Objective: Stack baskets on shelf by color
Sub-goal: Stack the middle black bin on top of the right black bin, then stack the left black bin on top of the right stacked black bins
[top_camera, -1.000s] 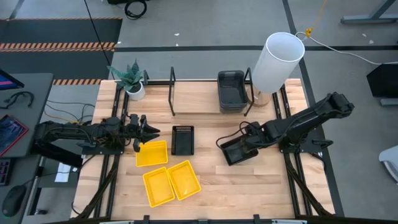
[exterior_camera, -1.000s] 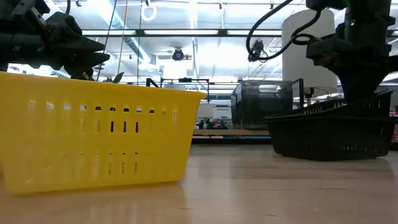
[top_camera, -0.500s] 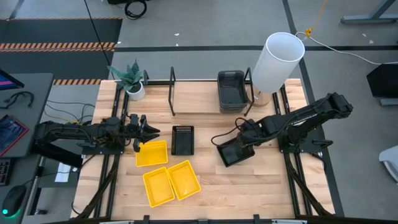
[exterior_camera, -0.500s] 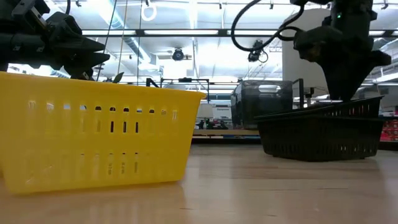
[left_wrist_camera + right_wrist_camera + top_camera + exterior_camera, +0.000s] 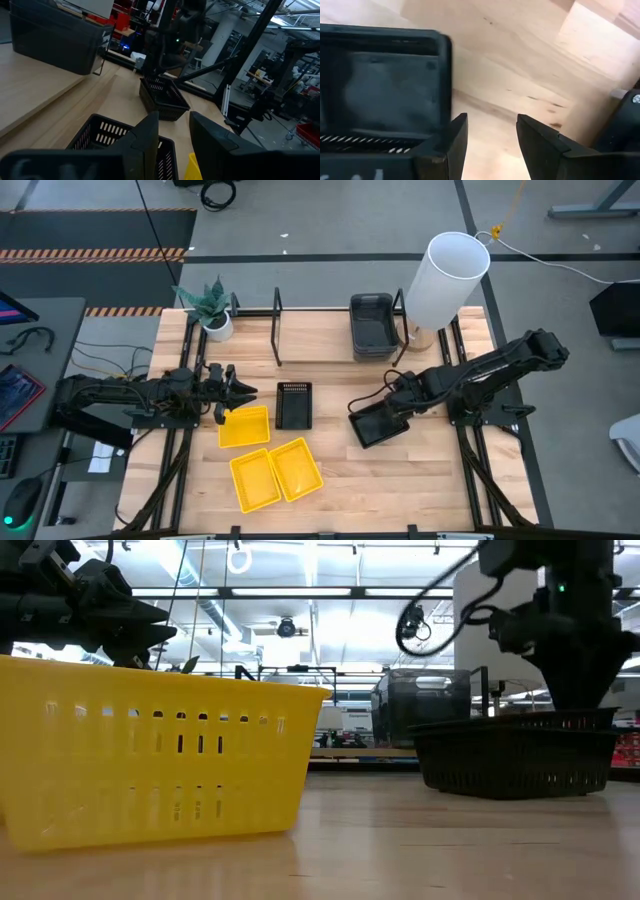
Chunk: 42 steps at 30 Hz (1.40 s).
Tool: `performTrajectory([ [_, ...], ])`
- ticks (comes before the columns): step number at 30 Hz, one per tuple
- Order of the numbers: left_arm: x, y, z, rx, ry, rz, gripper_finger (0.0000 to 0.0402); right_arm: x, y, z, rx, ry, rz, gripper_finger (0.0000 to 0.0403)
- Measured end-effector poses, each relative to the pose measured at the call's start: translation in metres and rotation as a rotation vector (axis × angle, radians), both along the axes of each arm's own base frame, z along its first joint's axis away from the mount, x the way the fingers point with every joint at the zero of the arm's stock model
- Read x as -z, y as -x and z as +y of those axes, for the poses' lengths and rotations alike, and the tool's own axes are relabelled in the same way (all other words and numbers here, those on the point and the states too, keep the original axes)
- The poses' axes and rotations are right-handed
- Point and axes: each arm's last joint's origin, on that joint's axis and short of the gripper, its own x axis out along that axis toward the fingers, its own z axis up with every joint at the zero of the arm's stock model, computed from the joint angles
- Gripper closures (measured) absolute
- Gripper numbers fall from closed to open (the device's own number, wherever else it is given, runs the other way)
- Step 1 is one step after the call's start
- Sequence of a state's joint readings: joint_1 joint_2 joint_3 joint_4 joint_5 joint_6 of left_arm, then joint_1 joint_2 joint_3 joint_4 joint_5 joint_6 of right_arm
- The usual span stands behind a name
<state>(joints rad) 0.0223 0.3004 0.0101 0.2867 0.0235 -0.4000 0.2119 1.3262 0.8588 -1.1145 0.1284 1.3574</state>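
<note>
Right claw (image 5: 392,406) parted at black basket's (image 5: 377,423) rim, basket flat on worktop (image 5: 420,470). Left claw (image 5: 238,391) parted, empty, over yellow basket (image 5: 245,426). Grey baskets (image 5: 371,323) on shelf (image 5: 320,335); white tube (image 5: 445,280) beside.

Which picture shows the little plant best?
The high view: the potted plant shows whole, green leaves in a white pot, at the table's back left. The low view shows only leaf tips behind the yellow basket. Neither wrist view shows it.

Both grippers (image 5: 243,391) (image 5: 392,402) open, only the right low
</note>
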Motion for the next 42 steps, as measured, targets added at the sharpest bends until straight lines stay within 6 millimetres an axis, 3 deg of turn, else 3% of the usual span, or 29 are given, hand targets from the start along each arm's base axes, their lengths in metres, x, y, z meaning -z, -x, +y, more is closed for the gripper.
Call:
performTrajectory([
  [7,0.000,0.000,0.000,0.000,0.000,0.000,0.0285,0.000,-0.006,-0.009,-0.038,-0.086,-0.021,0.0231],
  [13,0.000,0.000,0.000,0.000,-0.001,0.000,0.0285,-0.007,0.003,-0.021,0.001,-0.097,0.105,0.0231],
  [17,0.000,0.000,0.000,0.000,-0.001,0.000,0.0285,0.009,0.002,-0.021,-0.021,-0.178,0.084,0.0231],
  [20,0.000,0.000,0.000,0.000,0.000,0.000,0.0285,0.021,-0.009,-0.023,-0.070,-0.205,0.002,0.0231],
  [26,0.000,0.000,0.000,0.000,-0.001,0.000,0.0285,0.029,-0.052,-0.037,-0.162,-0.168,-0.324,0.0231],
  [30,0.000,0.000,0.000,0.000,0.000,0.000,0.0285,0.007,-0.071,-0.047,-0.237,-0.125,-0.379,0.0237],
  [37,0.000,0.000,0.000,0.000,-0.001,0.000,0.0285,-0.063,-0.096,-0.049,-0.352,0.086,-0.497,0.0257],
  [42,0.000,0.000,0.000,0.000,0.000,0.000,0.0285,-0.073,-0.117,-0.039,-0.480,0.252,-0.560,0.0261],
])
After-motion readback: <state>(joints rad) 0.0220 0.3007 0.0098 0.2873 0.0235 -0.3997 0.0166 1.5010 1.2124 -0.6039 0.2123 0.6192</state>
